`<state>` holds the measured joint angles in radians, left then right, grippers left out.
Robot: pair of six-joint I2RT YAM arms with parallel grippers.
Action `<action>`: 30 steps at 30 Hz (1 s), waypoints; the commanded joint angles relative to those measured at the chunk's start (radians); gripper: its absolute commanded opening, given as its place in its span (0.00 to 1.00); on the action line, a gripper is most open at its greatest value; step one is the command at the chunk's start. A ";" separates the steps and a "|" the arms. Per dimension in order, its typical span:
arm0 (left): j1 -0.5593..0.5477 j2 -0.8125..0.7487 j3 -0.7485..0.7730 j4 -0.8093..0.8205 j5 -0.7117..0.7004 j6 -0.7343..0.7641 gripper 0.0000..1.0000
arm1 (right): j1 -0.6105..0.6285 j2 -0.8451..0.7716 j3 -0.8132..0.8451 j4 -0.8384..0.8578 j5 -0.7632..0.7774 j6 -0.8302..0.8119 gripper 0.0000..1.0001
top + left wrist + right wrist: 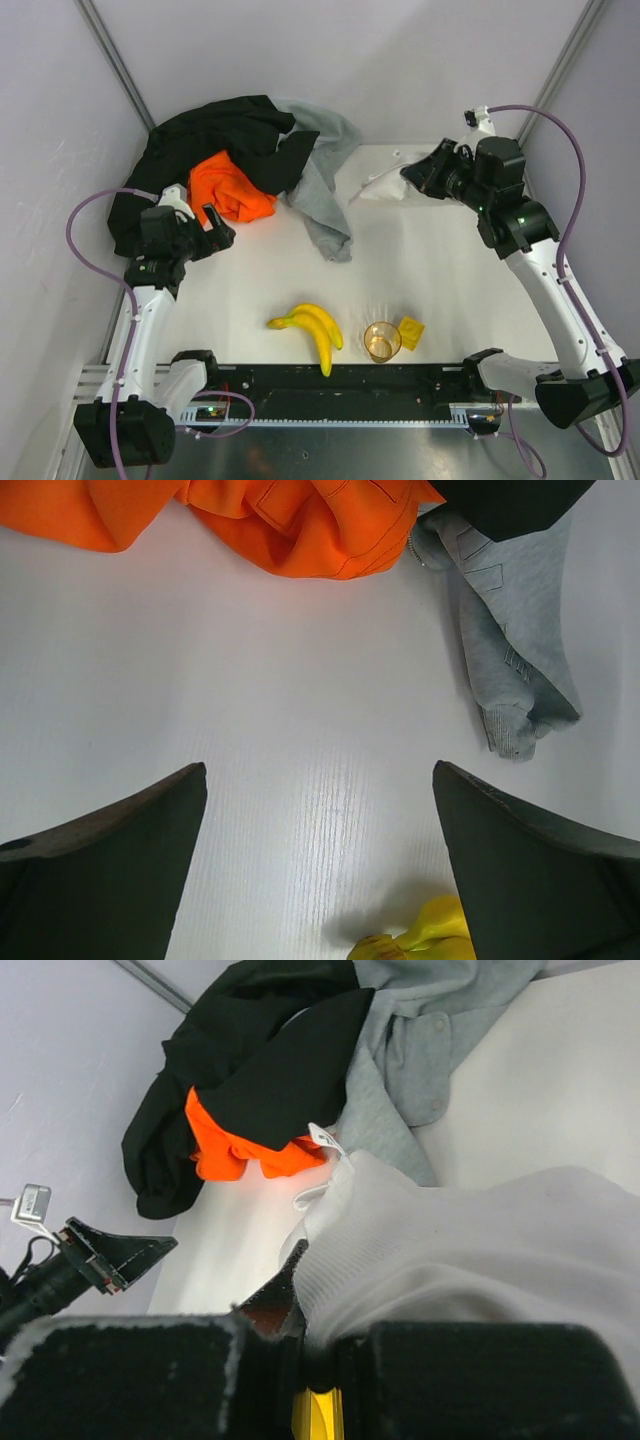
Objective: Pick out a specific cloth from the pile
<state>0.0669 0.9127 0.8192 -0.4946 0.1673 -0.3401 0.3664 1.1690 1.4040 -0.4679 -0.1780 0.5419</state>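
The small white cloth (383,183) hangs from my right gripper (412,175), to the right of the pile at the back. In the right wrist view the gripper (318,1350) is shut on the cloth (470,1250), which drapes over its right finger. The pile holds a large black garment (225,135), a bright orange cloth (230,188) and a long light grey cloth (325,175). My left gripper (213,232) is open and empty, well above the table just below the orange cloth (290,520), with the grey cloth (510,650) ahead to its right.
Two bananas (315,328) lie at the front centre; their tip shows in the left wrist view (420,935). An amber glass cup (381,341) and a small yellow packet (410,331) stand to their right. Enclosure walls rise close on both sides and at the back.
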 commanded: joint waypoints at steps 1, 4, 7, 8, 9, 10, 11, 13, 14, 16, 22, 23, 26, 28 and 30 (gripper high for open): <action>0.008 0.005 0.002 0.027 0.031 -0.001 1.00 | -0.042 -0.029 -0.007 0.000 -0.044 -0.039 0.00; 0.009 0.008 0.001 0.027 0.033 0.001 1.00 | -0.066 -0.029 -0.008 0.004 -0.057 -0.044 0.00; 0.009 0.011 0.001 0.028 0.035 0.002 1.00 | -0.090 -0.023 -0.008 0.017 -0.080 -0.047 0.00; 0.010 0.012 0.001 0.028 0.036 0.002 1.00 | -0.099 -0.019 -0.008 0.020 -0.087 -0.048 0.00; 0.010 0.014 0.001 0.028 0.037 0.003 1.00 | -0.108 -0.017 -0.008 0.023 -0.092 -0.050 0.00; 0.010 0.015 0.001 0.028 0.039 0.004 1.00 | -0.117 -0.012 -0.008 0.026 -0.097 -0.053 0.00; 0.009 0.018 0.001 0.028 0.043 0.005 1.00 | -0.126 -0.008 -0.008 0.028 -0.101 -0.055 0.00; 0.010 0.026 0.001 0.029 0.050 0.006 1.00 | -0.140 0.002 -0.008 0.030 -0.101 -0.065 0.00; 0.010 0.031 0.001 0.028 0.054 0.006 1.00 | -0.145 0.010 -0.007 0.030 -0.102 -0.070 0.00; 0.010 0.046 0.001 0.028 0.071 0.009 1.00 | -0.157 0.024 -0.007 0.030 -0.102 -0.081 0.00; 0.009 0.116 0.006 0.027 0.111 0.018 1.00 | -0.203 0.072 -0.005 0.042 -0.125 -0.096 0.00; 0.009 0.126 0.007 0.027 0.115 0.020 1.00 | -0.213 0.078 -0.005 0.045 -0.131 -0.097 0.00; 0.008 0.148 0.009 0.025 0.130 0.024 1.00 | -0.238 0.094 -0.005 0.051 -0.150 -0.098 0.00; 0.007 0.155 0.009 0.021 0.127 0.026 1.00 | -0.253 0.104 -0.005 0.054 -0.159 -0.101 0.00; 0.005 0.161 0.011 0.010 0.102 0.029 1.00 | -0.266 0.112 -0.005 0.053 -0.166 -0.105 0.00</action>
<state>0.0685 1.0698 0.8192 -0.4881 0.2630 -0.3317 0.1261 1.2781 1.3869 -0.4953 -0.3046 0.4648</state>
